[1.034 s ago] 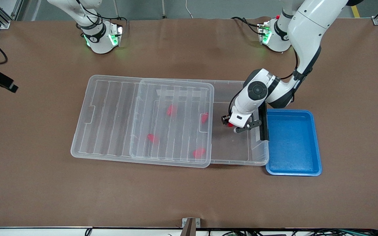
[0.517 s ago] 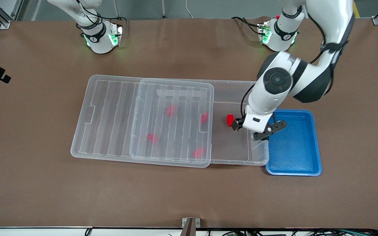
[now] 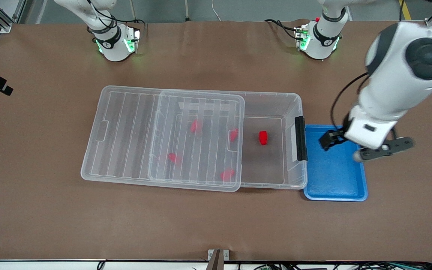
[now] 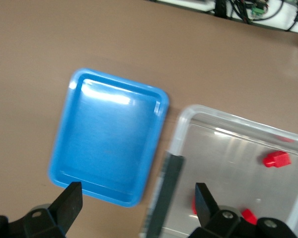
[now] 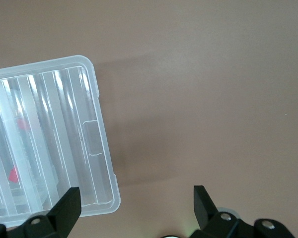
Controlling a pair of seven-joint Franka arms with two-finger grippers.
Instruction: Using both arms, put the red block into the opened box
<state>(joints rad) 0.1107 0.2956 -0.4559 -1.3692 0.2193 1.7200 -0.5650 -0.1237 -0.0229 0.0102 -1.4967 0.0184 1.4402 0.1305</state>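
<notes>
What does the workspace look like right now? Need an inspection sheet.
Surface: brown table, flat, covered in brown sheet.
Job's things: red block lies on the floor of the box, in its uncovered part; lid slid toward the right arm's end; four more red blocks under the lid.
Clutter: blue tray beside the box's black latch, nothing in it.
Grippers: left gripper open, holding nothing, over the blue tray. Right gripper open, over the table by a lid corner; that arm waits.
Cables: black cables at both bases and along the left arm.
Surroundings: aluminium frame posts at the table corners.
</notes>
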